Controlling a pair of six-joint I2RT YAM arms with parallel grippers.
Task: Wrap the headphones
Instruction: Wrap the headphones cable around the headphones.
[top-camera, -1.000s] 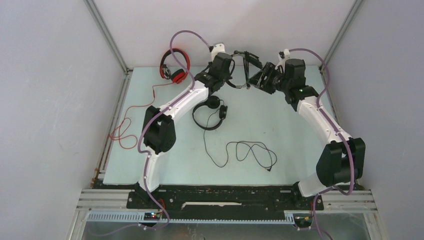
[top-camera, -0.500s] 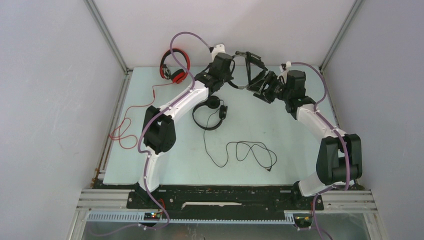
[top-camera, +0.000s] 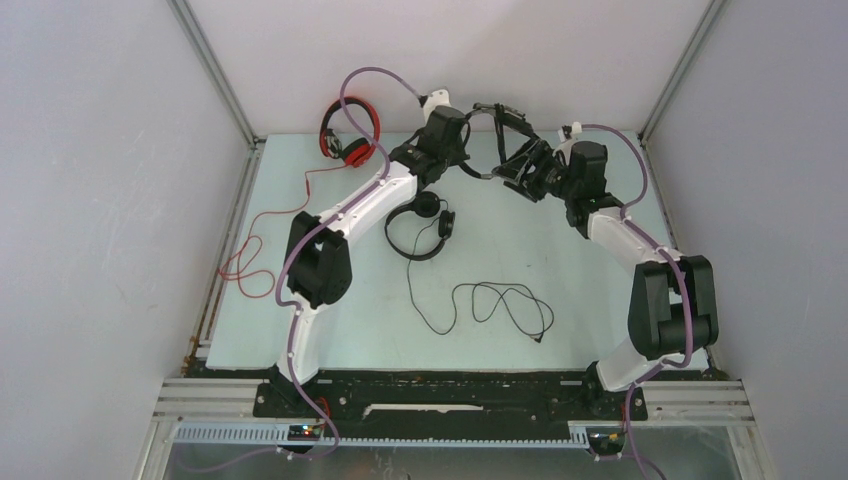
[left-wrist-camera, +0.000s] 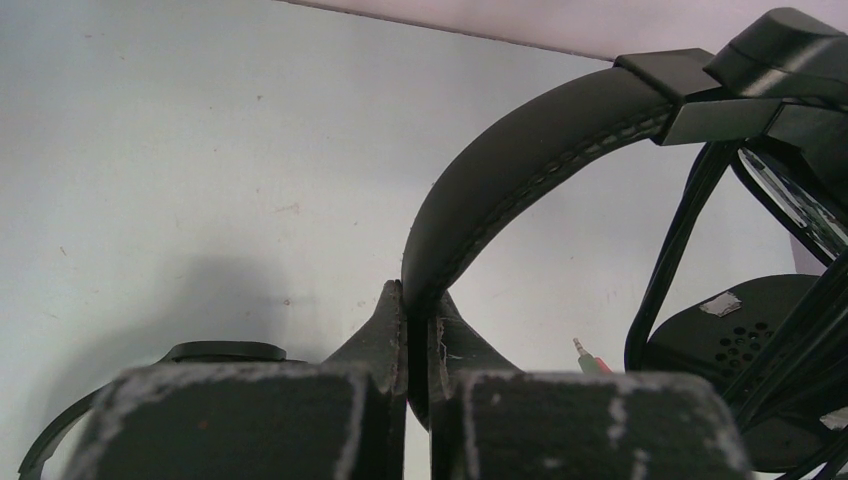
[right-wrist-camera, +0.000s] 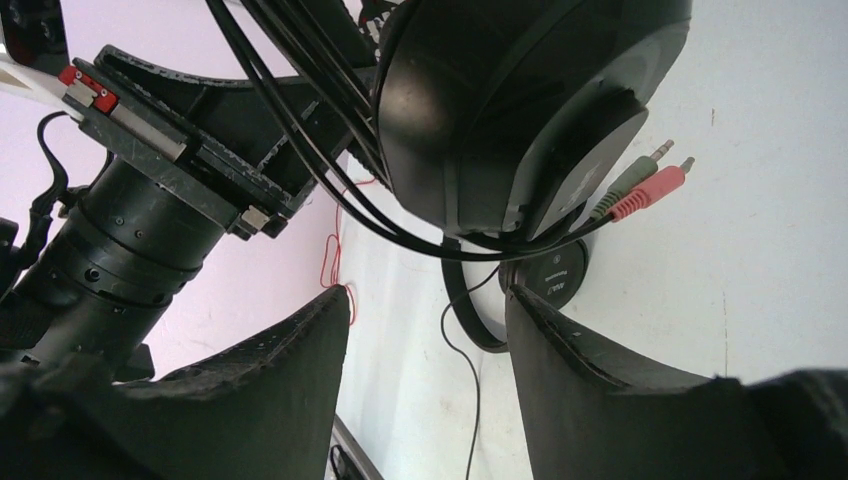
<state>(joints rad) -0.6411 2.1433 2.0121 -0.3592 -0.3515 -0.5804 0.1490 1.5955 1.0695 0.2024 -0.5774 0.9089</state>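
Observation:
My left gripper (left-wrist-camera: 418, 310) is shut on the padded headband (left-wrist-camera: 520, 170) of a black headphones set (top-camera: 497, 132), held above the table's far middle. Its thin cable (right-wrist-camera: 300, 130) runs in loops round the ear cup (right-wrist-camera: 510, 110), and the green and pink plugs (right-wrist-camera: 650, 180) stick out beside it. Just below that cup my right gripper (right-wrist-camera: 430, 310) stands open, with nothing between its fingers. A second black headphones set (top-camera: 420, 225) lies on the table with its cable (top-camera: 500, 305) loose. The red headphones (top-camera: 348, 135) lie at the far left.
The red cable (top-camera: 260, 240) trails along the table's left edge. Grey walls and metal frame rails (top-camera: 215, 70) close in the far corners. The left arm (top-camera: 350, 205) crosses above the mat beside the lying black set.
The right arm has folded in, its elbow drawn up and toward the middle. Its gripper has stayed close under the held headphones. The left arm has not moved.

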